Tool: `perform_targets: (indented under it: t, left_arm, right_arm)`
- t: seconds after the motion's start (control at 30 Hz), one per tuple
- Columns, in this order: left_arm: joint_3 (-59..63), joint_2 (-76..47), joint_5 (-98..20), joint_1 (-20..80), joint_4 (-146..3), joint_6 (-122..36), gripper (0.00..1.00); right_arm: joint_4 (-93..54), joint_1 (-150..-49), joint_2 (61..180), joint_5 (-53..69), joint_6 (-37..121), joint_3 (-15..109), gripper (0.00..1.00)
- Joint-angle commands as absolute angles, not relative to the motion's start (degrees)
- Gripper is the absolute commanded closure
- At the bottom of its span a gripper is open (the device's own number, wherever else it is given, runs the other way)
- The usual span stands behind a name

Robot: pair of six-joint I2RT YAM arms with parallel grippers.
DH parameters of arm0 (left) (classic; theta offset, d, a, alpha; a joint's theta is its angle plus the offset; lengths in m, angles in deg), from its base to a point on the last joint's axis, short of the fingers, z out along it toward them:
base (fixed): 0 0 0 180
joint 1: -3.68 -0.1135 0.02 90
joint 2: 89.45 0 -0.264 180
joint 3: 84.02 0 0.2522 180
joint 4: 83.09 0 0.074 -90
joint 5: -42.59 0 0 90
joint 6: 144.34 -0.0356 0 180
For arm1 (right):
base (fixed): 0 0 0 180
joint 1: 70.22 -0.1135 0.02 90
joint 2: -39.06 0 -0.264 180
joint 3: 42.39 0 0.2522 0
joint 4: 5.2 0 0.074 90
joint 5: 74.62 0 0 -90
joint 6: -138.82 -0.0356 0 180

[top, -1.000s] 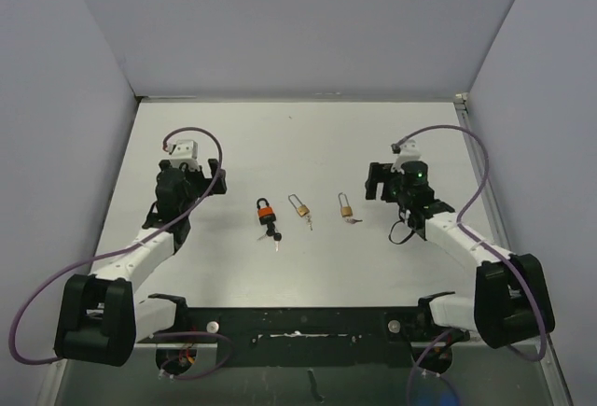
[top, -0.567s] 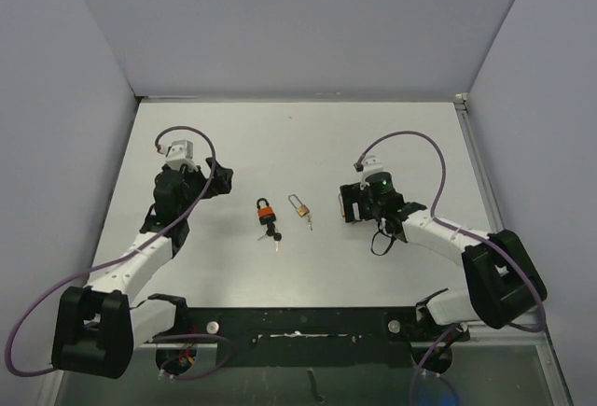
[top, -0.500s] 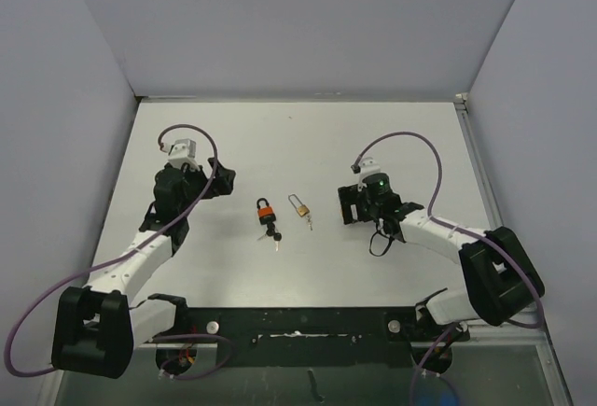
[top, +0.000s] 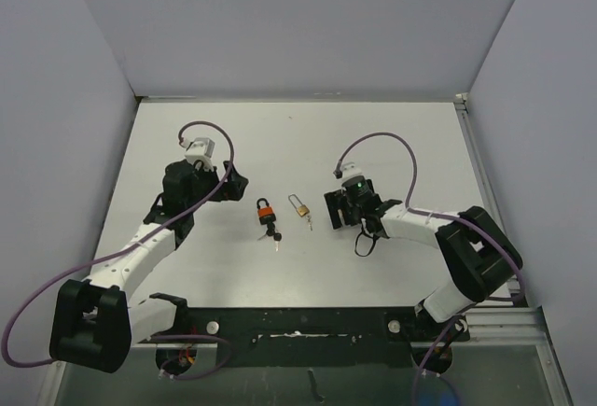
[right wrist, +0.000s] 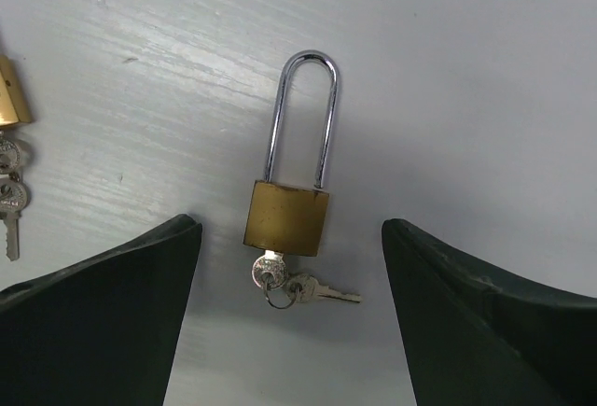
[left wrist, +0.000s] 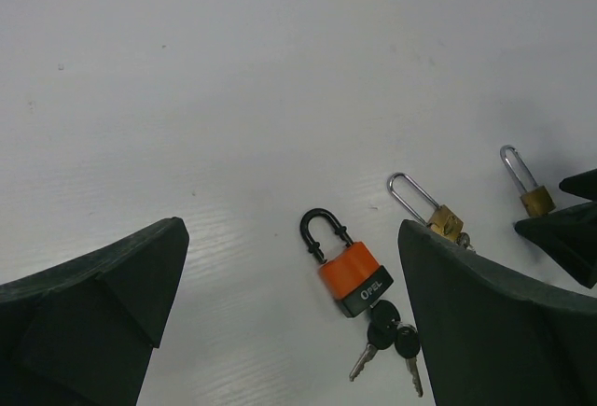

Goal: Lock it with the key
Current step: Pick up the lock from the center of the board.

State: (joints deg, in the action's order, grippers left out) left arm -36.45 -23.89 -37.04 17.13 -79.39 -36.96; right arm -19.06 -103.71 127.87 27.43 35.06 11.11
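We see the right gripper (right wrist: pixel 289 229) with jaws spread wide, straddling the brass long-shackle padlock (right wrist: pixel 287 217) lying flat on the white table (right wrist: pixel 466 70), silver keys (right wrist: pixel 269 272) in its base, likely lining up a grab. Our left gripper (left wrist: pixel 291 231) is likewise spread, empty, near the orange black-shackled padlock (left wrist: pixel 353 275).

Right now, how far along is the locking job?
Done: the right gripper, open, straddles the brass padlock, key at its base. In hand: nothing is gripped; the left gripper hangs open near the orange padlock. Left: grasp and turn the key.
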Motion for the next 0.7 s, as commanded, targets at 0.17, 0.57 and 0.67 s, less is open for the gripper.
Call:
perform_targets:
  t: [0.17,0.57,0.67]
  left_arm:
    - [-33.1,-25.0,-39.3,17.3,-77.1,-38.1,0.02]
    - [-33.5,-26.5,-39.9,17.3,-77.2,-37.4,0.02]
    - [-33.8,-26.7,-39.1,17.3,-78.1,-37.7,0.02]
  right_arm:
    - [-19.5,-105.6,130.0,31.1,33.9,15.0,0.3]
    - [-23.8,-107.3,131.0,33.4,32.2,15.4,0.54]
    - [-24.7,-107.3,131.5,34.2,31.5,15.6,0.71]
